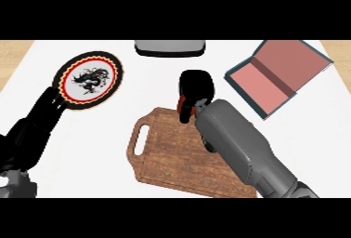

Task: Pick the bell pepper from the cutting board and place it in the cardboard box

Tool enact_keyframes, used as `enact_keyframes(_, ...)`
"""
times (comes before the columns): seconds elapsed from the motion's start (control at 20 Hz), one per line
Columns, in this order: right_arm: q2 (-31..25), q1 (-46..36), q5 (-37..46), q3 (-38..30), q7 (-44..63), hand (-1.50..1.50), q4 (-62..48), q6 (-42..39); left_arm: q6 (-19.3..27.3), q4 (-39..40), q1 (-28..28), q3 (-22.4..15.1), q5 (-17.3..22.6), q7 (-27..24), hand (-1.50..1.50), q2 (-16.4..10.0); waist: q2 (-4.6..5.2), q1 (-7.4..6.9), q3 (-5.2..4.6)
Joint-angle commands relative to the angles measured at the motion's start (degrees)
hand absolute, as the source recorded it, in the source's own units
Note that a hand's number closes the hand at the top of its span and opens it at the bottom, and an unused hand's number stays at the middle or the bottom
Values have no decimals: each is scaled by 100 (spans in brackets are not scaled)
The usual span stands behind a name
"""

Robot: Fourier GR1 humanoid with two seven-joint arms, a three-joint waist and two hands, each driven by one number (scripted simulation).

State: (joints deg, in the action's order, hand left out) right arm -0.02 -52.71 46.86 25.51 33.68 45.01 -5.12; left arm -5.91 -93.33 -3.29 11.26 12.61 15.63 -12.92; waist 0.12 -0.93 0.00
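between our black right hand (pixel 195 88), curled round the red bell pepper (pixel 182 102), and the open reddish cardboard box (pixel 277 74) we saw only bare white counter (pixel 223 56). the grey rounded object (pixel 169 46) stood at the far edge; the round black-rimmed plate (pixel 89 80) and our left hand (pixel 37 123) lay well off left.

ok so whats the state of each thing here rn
right hand: curled round the bell pepper
bell pepper: mostly hidden, at the cutting board's far edge
cutting board: lying flat, handle to the left
cardboard box: open, pepper not inside
left hand: open, fingers straight, beside the plate
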Motion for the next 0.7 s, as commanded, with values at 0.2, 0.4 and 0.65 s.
enact_keyframes(0.2, -25, -458, 438, 112, 848, 150, 1640, 64, -15, -80, 51, 140, 126, 182, 0, -61, -56, 125, -1)
enact_keyframes(0.4, -154, -1101, 593, -237, 1539, 150, 2371, -271, -24, -145, 183, 128, 53, 148, 0, -72, -68, 131, -2)
enact_keyframes(0.65, -416, -1107, 949, -517, 2402, 150, 3101, -552, -57, -182, 53, 266, 148, 244, 0, -194, -64, 157, 0)
